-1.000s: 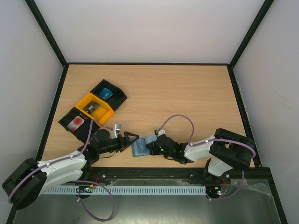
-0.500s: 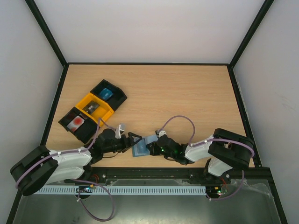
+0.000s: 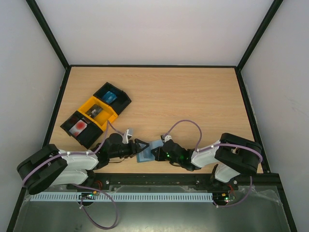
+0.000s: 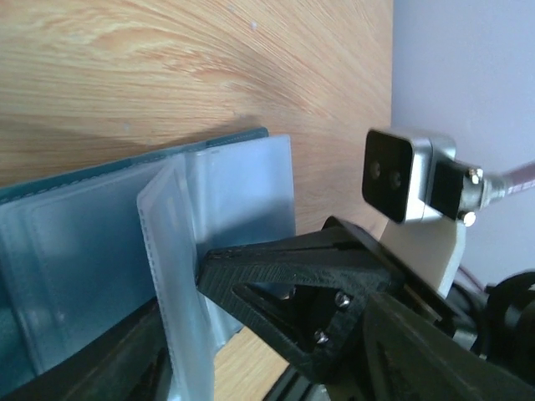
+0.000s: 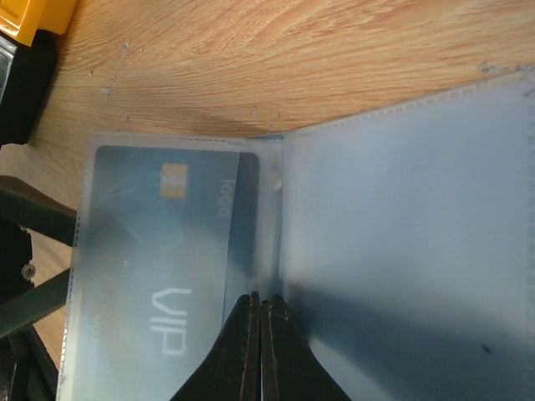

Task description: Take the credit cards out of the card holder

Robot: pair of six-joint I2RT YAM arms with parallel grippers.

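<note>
- Left arm [image 3: 77, 162] low, reaching right; jaws flank the card holder's [image 3: 144, 155] clear leaf, grip unclear.
- Right arm [image 3: 207, 155] reaching left; jaws clenched on holder's fold on desk [image 3: 193, 106], beside slotted credit card [image 5: 159, 276].

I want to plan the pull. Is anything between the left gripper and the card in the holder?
Yes. The VIP card lies inside the translucent sleeve of the card holder, so plastic covers it; one raised leaf stands right at the left gripper.

Credit card [image 5: 142, 259], large print: "VIP", white, runs sideways in right wrist view.
Same card, small print: "logo", beside gold chip [image 5: 174, 180].
Read through: clear sleeve of card holder [image 5: 401, 209].
Other views: nothing legible.
</note>
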